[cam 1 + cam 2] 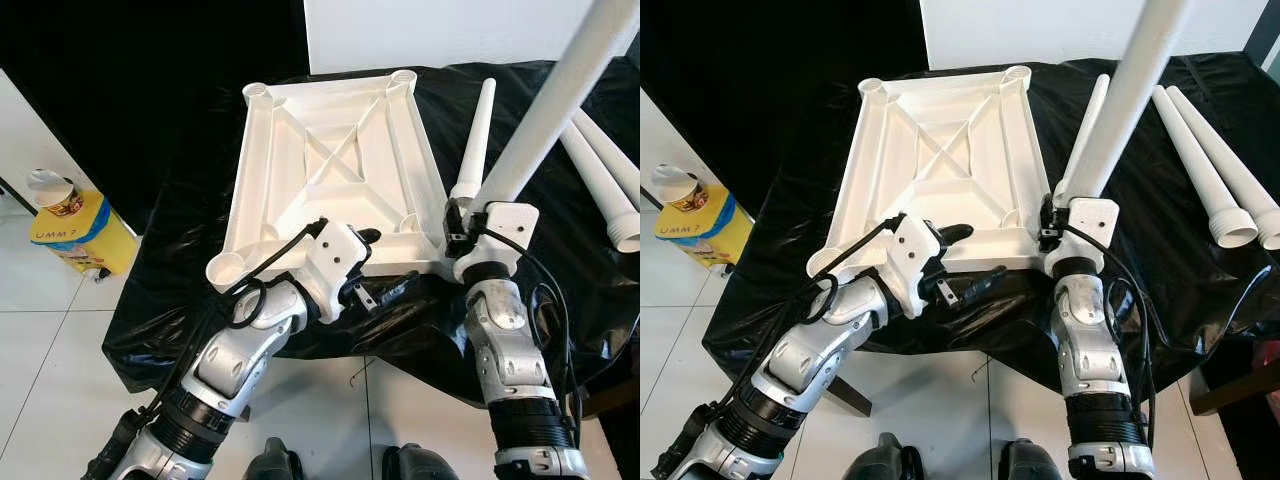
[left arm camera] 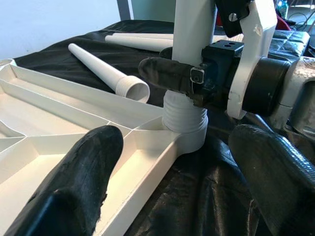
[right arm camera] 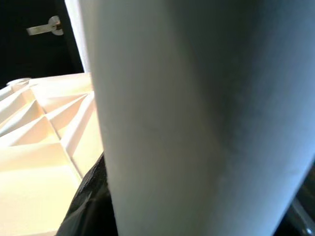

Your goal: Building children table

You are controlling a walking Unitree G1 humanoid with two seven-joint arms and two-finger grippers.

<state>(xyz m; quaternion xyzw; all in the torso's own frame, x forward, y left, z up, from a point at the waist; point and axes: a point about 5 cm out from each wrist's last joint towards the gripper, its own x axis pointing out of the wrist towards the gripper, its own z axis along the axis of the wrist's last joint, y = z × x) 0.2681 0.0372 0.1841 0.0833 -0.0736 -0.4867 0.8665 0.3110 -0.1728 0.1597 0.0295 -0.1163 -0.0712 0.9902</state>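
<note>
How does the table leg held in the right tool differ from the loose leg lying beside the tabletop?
The held leg stands upright; the loose leg lies flat on the black cloth. The held leg's threaded end sits in the tabletop's corner socket; the loose leg's is free. The right tool grips one; nothing touches the other. Both are white, tapered tubes.

I see a white tabletop, its underside crossed by an X of ribs, on a glossy black sheet. The legs are white too. Black fingers tip my silver arms. The bin is yellow.
</note>
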